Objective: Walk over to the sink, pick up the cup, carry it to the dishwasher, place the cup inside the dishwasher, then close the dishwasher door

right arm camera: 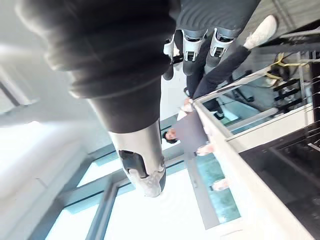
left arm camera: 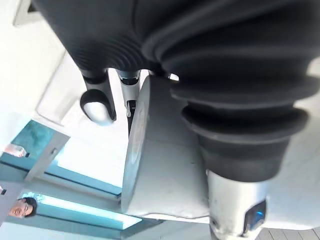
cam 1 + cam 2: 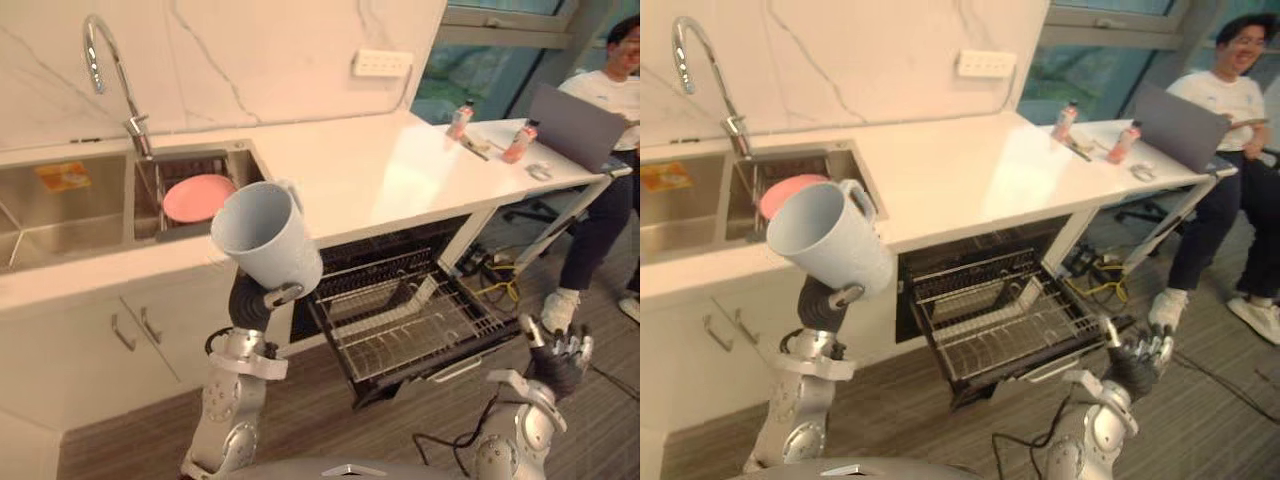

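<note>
At the upper left of the left eye view, a curved chrome tap (image 3: pixel 103 58) rose over a stainless-steel double sink (image 3: pixel 60 235) set in a white stone countertop (image 3: pixel 370 170). A round pink plate (image 3: pixel 198 197) lay in the sink's right basin. Below, at the lower left, were white cabinet doors (image 3: pixel 90 370) with slim metal handles.

Just right of the plate and left of centre, the pale blue-grey cup (image 3: pixel 265 240) with a side handle was held up in front of the counter's edge. It was tilted, its open mouth turned toward the upper left. The left hand (image 3: pixel 255 300) gripped its base from below, fingers curled round it. In the left wrist view the cup (image 2: pixel 160 165) sat against the dark cover, with fingertips (image 2: pixel 97 105) beside its base.

A white socket strip (image 3: pixel 382 62) sat on the wall at upper centre. Under the counter at centre, the black dishwasher (image 3: pixel 395 250) stood open, its wire rack (image 3: pixel 410 320) drawn out toward the lower middle. The cup was left of the rack, not in it.

At the upper right, a small pinkish bottle (image 3: pixel 460 118) and a second bottle (image 3: pixel 520 140) stood on the counter's far end, beside a grey laptop (image 3: pixel 580 125). A seated person in a white top (image 3: pixel 610 90) was behind the laptop. At the lower right, the right hand (image 3: pixel 562 352) hung over the floor, fingers (image 1: pixel 192 47) loose and holding nothing.
</note>
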Robot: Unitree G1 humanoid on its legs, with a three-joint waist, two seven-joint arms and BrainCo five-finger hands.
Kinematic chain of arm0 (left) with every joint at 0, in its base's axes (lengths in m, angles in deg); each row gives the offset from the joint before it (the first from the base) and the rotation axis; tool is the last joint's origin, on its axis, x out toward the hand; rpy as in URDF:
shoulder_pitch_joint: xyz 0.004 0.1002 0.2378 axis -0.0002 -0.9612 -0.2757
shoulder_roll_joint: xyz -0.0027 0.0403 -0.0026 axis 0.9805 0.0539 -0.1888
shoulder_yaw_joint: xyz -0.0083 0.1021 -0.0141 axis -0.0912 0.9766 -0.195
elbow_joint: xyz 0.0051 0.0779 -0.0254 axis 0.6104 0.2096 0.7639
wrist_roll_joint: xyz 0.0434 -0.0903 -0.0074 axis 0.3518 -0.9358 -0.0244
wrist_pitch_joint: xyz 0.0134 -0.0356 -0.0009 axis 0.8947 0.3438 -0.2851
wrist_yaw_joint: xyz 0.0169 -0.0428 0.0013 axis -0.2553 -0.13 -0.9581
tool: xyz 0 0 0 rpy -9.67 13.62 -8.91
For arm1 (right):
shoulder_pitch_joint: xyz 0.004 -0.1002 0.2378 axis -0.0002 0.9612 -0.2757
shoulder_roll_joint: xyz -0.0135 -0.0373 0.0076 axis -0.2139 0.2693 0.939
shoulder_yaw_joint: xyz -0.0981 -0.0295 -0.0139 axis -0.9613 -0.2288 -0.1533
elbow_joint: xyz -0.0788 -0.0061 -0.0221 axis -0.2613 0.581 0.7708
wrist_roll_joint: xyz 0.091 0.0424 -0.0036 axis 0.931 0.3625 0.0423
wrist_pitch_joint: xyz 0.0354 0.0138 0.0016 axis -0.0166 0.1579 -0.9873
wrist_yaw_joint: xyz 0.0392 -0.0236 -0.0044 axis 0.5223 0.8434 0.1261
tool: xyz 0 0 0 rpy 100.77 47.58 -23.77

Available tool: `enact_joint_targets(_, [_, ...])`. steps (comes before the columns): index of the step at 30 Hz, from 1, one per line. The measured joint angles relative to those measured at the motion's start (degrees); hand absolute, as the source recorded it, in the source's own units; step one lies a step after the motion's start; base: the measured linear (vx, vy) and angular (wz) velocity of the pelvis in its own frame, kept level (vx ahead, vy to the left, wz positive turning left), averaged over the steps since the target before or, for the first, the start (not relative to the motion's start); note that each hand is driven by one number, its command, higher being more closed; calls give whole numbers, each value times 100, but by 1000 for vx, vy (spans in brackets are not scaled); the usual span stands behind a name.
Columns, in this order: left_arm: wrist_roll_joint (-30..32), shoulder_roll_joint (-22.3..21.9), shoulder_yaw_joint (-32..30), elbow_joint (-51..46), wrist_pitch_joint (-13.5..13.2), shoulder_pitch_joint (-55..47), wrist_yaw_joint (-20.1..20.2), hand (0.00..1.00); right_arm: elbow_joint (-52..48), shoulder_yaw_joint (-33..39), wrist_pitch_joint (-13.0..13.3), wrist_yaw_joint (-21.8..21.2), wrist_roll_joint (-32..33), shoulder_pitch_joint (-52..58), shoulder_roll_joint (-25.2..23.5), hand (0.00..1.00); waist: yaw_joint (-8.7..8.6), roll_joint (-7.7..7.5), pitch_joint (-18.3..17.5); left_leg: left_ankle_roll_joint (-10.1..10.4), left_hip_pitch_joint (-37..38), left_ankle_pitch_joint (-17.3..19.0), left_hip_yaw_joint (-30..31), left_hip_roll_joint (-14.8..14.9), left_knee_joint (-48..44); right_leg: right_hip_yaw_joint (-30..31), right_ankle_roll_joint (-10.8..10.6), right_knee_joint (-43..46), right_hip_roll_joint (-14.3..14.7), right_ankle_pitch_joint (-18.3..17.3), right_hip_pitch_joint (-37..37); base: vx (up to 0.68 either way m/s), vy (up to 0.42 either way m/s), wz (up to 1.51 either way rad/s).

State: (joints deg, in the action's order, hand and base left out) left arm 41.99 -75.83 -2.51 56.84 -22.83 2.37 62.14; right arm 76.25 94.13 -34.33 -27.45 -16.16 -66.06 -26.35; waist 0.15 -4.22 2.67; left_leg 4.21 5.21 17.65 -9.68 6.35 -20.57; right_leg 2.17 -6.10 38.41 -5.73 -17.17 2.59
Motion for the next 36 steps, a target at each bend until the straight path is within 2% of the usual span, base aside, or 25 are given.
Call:
enact_joint_targets(1, [7,20,-3,13,0,27,-25,100,25,-7,-6,-31,-5,-80,-2,0,3,-15,0,-3,82,1,-124,-23,54,-244,-3,243,-123,83,155,67,128,-99])
enact_joint_targets(2, [120,49,-18,42,8,39,-150,100,71,-1,-32,-147,-76,-243,18,0,-10,37,-4,-5,269,0,-337,7,178,-812,-21,485,-328,317,313,63,102,-94])
enact_joint_targets(4, [245,86,-91,61,57,46,-317,100,335,-87,-67,-272,-108,-523,112,0,-70,211,-23,-22,473,-11,-481,121,395,-1625,87,513,-514,581,401,77,83,-113])
enact_joint_targets(5, [313,89,-251,71,60,74,-378,100,555,-254,-134,-366,-109,-717,162,0,-69,307,7,-28,536,-15,-524,158,514,-2045,196,214,-553,159,510,88,22,-133])
enact_joint_targets(6, [330,96,-397,116,61,140,-435,100,653,-420,-152,-415,-110,-813,160,0,-55,231,-3,-24,540,-10,-648,143,532,-2340,262,-330,-596,178,562,105,-23,-139])
enact_joint_targets(7, [329,99,-527,228,69,237,-475,100,683,-550,-167,-470,-114,-848,141,0,-44,122,1,-2,545,13,-767,117,511,-2592,398,-920,-575,413,539,125,-53,-117])
enact_joint_targets(8, [330,91,-591,507,141,382,-484,100,680,-602,-190,-520,-124,-858,185,0,-59,224,38,44,560,79,-740,238,436,-2648,484,-1346,-312,590,347,111,-48,-93])
enact_joint_targets(9, [339,100,-611,644,272,427,-478,100,679,-635,-214,-648,-133,-839,224,0,-142,353,109,53,516,65,-728,332,376,-2606,526,-1723,-123,800,191,74,-23,-66])
enact_joint_targets(12, [500,30,-620,740,350,427,-458,100,682,-629,-266,-953,-284,-819,500,0,-218,554,125,60,704,-12,-590,238,998,-2433,436,-2095,26,1052,112,4,52,-37])
enact_joint_targets(14, [564,27,-685,738,350,432,-459,100,680,-655,-275,-1153,-281,-820,567,0,-224,567,123,42,709,-42,-593,194,1040,-2426,376,-2356,47,1233,17,-12,102,-7])
enact_joint_targets(15, [588,64,-781,730,348,424,-461,100,679,-672,-275,-1350,-277,-835,592,0,-196,578,124,34,714,-51,-597,173,1036,-2422,354,-2777,112,1511,-158,-49,143,-3])
enact_joint_targets(18, [610,108,-1021,717,342,417,-566,100,679,-1006,-277,-1696,-273,-1013,689,0,-118,565,125,-12,645,-78,-628,25,1001,-2311,294,-3354,110,1879,-279,-47,108,-8])
enact_joint_targets(20, [655,113,-1072,716,339,382,-689,100,673,-1154,-280,-1911,-275,-1127,692,0,-100,563,126,-11,507,-76,-632,-12,849,-2301,308,-3513,102,1959,-284,-37,41,-3])
enact_joint_targets(23, [673,108,-1148,712,324,170,-842,100,587,-1418,-385,-2252,-279,-1230,705,0,-62,575,186,150,-142,23,-590,176,-469,-2322,354,-3667,106,1950,-361,-27,-32,9])
enact_joint_targets(24, [672,80,-1169,710,281,75,-866,100,419,-1534,-425,-2350,-285,-1222,784,0,-38,692,325,167,-527,6,-585,437,-1510,-2342,335,-3730,171,1910,-527,-33,-41,4])
enact_joint_targets(25, [673,67,-1171,708,274,22,-867,100,327,-1564,-439,-2429,-284,-1223,827,0,-25,798,382,166,-684,-38,-562,598,-1984,-2340,338,-3751,249,1880,-611,-22,-20,-3])
enact_joint_targets(26, [729,64,-1213,704,268,-111,-857,100,181,-1595,-469,-2532,-281,-1220,867,0,-10,863,492,100,-1020,-290,-438,798,-2787,-2306,361,-3817,313,1820,-773,40,29,-19])
enact_joint_targets(27, [825,73,-1201,676,226,-264,-847,100,164,-1668,-465,-2629,-280,-1223,862,0,26,882,477,74,-1094,7,-436,801,-2759,-2229,370,-3795,256,1757,-836,69,35,-19])
enact_joint_targets(28, [897,72,-1186,658,203,-301,-842,100,140,-1685,-464,-2644,-279,-1221,863,0,24,879,480,56,-1126,156,-462,780,-2526,-2205,351,-3791,209,1741,-853,103,52,-24])
enact_joint_targets(29, [1013,67,-1168,607,159,-331,-843,100,92,-1756,-464,-2675,-278,-1223,863,0,25,869,484,-8,-1192,293,-449,686,-1859,-2154,328,-3789,93,1726,-841,107,77,-18])
enact_joint_targets(31, [1209,54,-1165,490,58,-328,-952,100,12,-1918,-463,-2713,-272,-1219,868,0,-12,872,483,4,-1225,22,-444,574,-594,-2123,262,-3784,-69,1710,-836,111,130,-23])
enact_joint_targets(32, [1411,31,-1163,478,-53,-308,-1139,100,4,-2046,-454,-2738,-240,-1219,903,0,-1,898,462,-10,-1078,-799,-459,488,-63,-2004,79,-3767,-130,1740,-845,150,136,-31])
enact_joint_targets(33, [1531,30,-1158,467,-74,-269,-1336,100,-10,-2218,-463,-2775,-155,-1217,855,0,-16,820,355,-70,-971,-891,-533,290,193,-1912,-2,-3831,-248,1819,-844,173,135,-23])
enact_joint_targets(34, [1580,45,-1159,472,-74,-180,-1428,100,-33,-2294,-460,-2865,-70,-1229,842,0,-43,755,339,-110,-978,-929,-556,219,224,-1896,-9,-3861,-310,1827,-826,182,111,1])
enact_joint_targets(36, [1864,116,-1154,517,-66,214,-1979,100,-44,-2461,-460,-3123,-3,-1375,842,0,-22,593,346,-191,-980,-986,-569,56,355,-1881,-56,-3974,-416,1890,-830,132,98,12])
